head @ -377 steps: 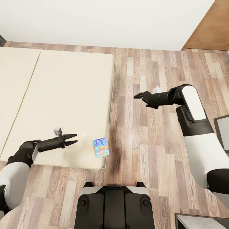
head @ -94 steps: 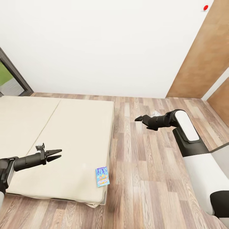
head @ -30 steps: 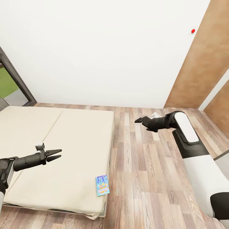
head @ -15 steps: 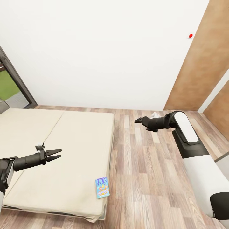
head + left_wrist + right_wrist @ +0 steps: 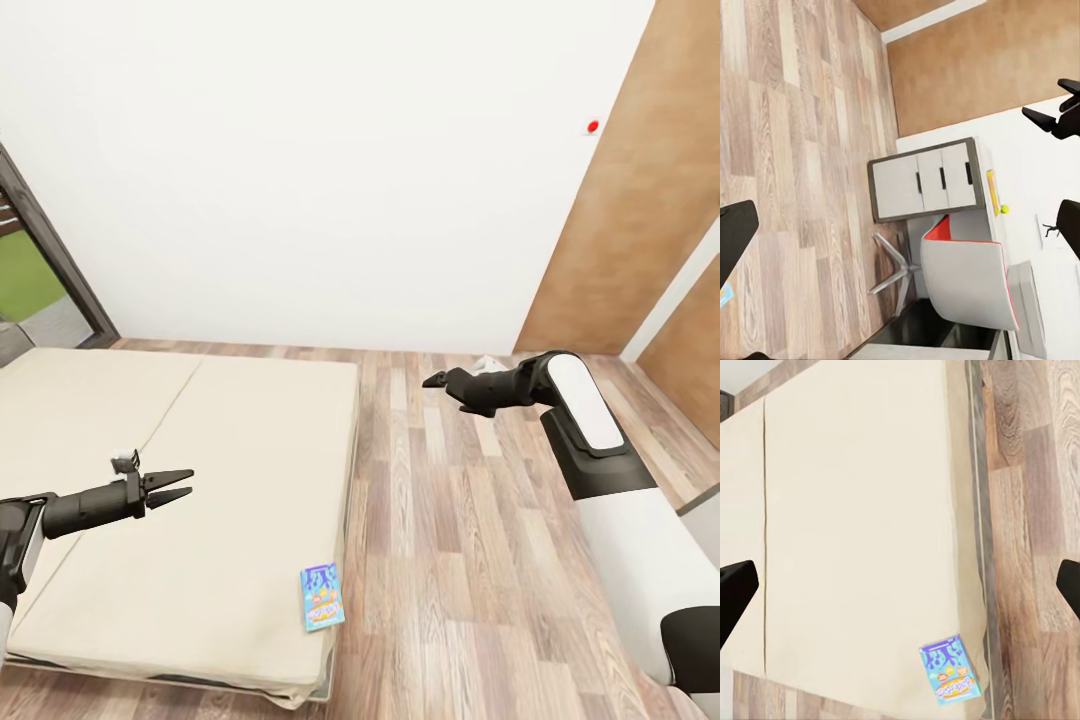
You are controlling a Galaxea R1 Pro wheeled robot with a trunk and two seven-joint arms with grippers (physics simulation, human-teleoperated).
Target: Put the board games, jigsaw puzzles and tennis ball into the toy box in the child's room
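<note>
The small blue board game (image 5: 322, 596) lies flat on the bed (image 5: 200, 480), at the mattress's near right corner, close to the edge beside the wooden floor (image 5: 470, 560). In the right wrist view the same blue box (image 5: 949, 669) sits near the mattress corner. The left claw (image 5: 172, 484) hovers above the bed, left of the box and well apart from it, its fingers spread and empty. The right claw (image 5: 437, 380) hangs over the floor, right of the bed and farther away, fingers spread wide open, gripping nothing. In the left wrist view a grey drawer unit (image 5: 926, 180) stands on the floor beside a white chair with a red rim (image 5: 967, 281), and the tennis ball (image 5: 1004, 209) rests on the tabletop (image 5: 1020, 195) above the drawers, next to a thin yellow item I cannot identify.
</note>
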